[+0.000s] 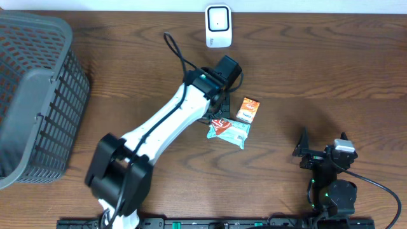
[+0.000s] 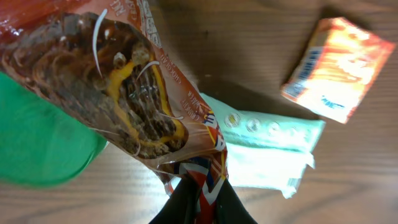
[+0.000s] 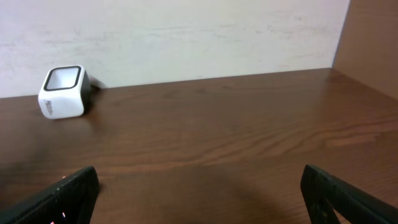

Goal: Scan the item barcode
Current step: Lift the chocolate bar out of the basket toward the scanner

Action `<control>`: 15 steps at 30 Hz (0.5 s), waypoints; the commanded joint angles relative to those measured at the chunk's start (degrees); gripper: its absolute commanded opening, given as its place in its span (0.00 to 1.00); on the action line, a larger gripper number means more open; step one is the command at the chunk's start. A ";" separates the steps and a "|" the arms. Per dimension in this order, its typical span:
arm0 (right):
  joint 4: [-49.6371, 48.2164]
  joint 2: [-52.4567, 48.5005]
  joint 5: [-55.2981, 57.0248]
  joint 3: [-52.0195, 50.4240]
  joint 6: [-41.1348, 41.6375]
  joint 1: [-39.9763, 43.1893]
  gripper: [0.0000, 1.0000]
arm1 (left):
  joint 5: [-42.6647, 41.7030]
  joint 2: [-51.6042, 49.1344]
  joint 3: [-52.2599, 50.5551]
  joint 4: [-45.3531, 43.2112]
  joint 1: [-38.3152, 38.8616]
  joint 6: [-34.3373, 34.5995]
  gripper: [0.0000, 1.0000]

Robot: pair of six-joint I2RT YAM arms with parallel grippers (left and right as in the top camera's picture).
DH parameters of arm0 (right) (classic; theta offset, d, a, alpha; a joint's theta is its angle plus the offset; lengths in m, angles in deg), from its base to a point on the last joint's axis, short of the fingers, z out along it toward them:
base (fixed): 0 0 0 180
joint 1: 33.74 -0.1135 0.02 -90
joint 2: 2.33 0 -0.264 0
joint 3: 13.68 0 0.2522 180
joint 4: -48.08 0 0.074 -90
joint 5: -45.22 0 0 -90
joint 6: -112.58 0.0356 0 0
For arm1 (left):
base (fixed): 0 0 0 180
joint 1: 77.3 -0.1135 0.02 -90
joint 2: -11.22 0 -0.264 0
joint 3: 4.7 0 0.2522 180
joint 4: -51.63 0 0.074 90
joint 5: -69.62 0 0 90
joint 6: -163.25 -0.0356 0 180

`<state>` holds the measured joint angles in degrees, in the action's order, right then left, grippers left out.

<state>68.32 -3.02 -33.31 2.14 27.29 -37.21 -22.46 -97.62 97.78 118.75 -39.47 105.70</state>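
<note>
Grip is confirmed on your left side: the left fingers point(image 2: 181, 202) are pressed together on the crimped end of the brown and red snack wrapper point(image 2: 124, 93). The wrapper runs up and away from the fingertips toward the upper left of the wrist view, printed face toward the camera. No barcode can be made out on that face. The wrapper is clear of the surface point(image 1: 318, 63).

Just beyond the left fingers and slightly to their right lies a mint packet point(image 2: 267, 149), flat on the wood. Farther out on the same side lies an orange box point(image 2: 339, 68), apart from the mint packet. A blurred green shape point(image 2: 43, 143) sits to the left of the fingers; it cannot be identified.

Your right fingers point(image 3: 68, 193) are spread wide and hold nothing. The white scanner point(image 3: 62, 92) stands far ahead of them and to their left, against the wall. A grey basket point(image 1: 32, 95) stands at the surface's left edge.
</note>
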 commanded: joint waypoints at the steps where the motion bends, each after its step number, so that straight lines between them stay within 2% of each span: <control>1: -0.02 0.31 0.46 -0.22 -0.70 -0.24 0.99 | 1.53 -3.56 -0.13 -1.18 -0.28 -1.40 0.07; 9: -0.02 0.31 0.48 -0.22 -0.70 -0.24 0.99 | 2.01 -8.70 -0.13 -2.89 -0.31 -3.34 0.07; 15: -0.02 0.31 0.46 -0.22 -0.70 -0.24 0.99 | 9.66 -8.72 -0.13 -0.20 -0.31 -3.91 0.07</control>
<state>68.32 -3.02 -33.34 2.14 27.29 -37.21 -18.49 -106.53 97.76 117.44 -39.54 102.97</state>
